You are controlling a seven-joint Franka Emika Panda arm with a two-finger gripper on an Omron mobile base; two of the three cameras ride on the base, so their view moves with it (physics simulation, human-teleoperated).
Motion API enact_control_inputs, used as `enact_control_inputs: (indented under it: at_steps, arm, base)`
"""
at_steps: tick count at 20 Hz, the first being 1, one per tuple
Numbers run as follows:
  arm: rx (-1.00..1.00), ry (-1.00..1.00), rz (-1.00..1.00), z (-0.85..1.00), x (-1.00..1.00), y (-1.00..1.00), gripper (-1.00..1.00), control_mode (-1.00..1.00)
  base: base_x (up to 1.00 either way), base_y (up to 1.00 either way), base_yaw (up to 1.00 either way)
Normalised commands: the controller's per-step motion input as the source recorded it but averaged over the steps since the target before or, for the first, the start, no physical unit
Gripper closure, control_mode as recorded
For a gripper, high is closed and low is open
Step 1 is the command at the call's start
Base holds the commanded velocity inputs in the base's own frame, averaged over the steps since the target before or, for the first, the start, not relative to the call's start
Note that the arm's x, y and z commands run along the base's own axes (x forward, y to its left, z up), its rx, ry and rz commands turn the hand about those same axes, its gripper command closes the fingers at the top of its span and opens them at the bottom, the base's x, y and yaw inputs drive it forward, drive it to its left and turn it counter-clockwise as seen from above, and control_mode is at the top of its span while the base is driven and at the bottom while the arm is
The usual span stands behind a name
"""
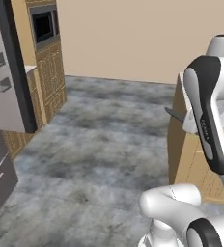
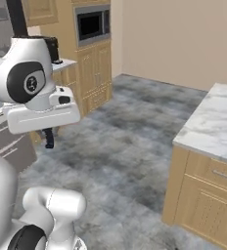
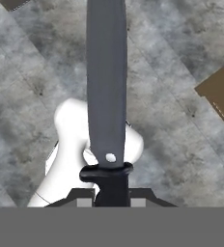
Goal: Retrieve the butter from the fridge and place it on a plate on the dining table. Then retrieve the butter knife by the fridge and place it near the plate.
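item: slim dark-bladed butter knife (image 3: 106,87), centre of hand view, black handle clamped between the gripper (image 3: 110,195) tips. blade tip at centre right of left base view. marble-topped dining table (image 2: 211,127) at right. advice: carry level, lower gently beside plate.

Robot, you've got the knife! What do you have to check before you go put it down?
1. Slim dark butter knife held by its black handle in the gripper, jaws shut on it: ok.
2. Blade points away from the hand, straight out: ok.
3. Grey mottled floor ahead free of obstacles: ok.
4. Marble-topped island with tan wooden sides nearby on the right: ok.
5. Round blue plate to aim for: cannot tell.
6. Yellow butter already on that plate: cannot tell.
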Motion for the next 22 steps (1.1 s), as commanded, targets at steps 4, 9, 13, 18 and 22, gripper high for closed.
enact_control_inputs:
  at_steps: [4, 9, 13, 18, 22]
  arm:
    - [0.0, 0.0, 0.0, 0.0, 0.0, 0.0, 1.0, 1.0]
    - [0.0, 0.0, 0.0, 0.0, 0.0, 0.0, 1.0, 1.0]
    - [0.0, 0.0, 0.0, 0.0, 0.0, 0.0, 1.0, 1.0]
    - [0.0, 0.0, 0.0, 0.0, 0.0, 0.0, 1.0, 1.0]
    - [0.0, 0.0, 0.0, 0.0, 0.0, 0.0, 1.0, 1.0]
  base:
    - [0.86, 0.0, -0.17]
    - [0.99, 0.25, -0.14]
    - [1.0, 0.32, -0.13]
    - [0.96, 0.1, -0.14]
    - [0.96, 0.0, -0.13]
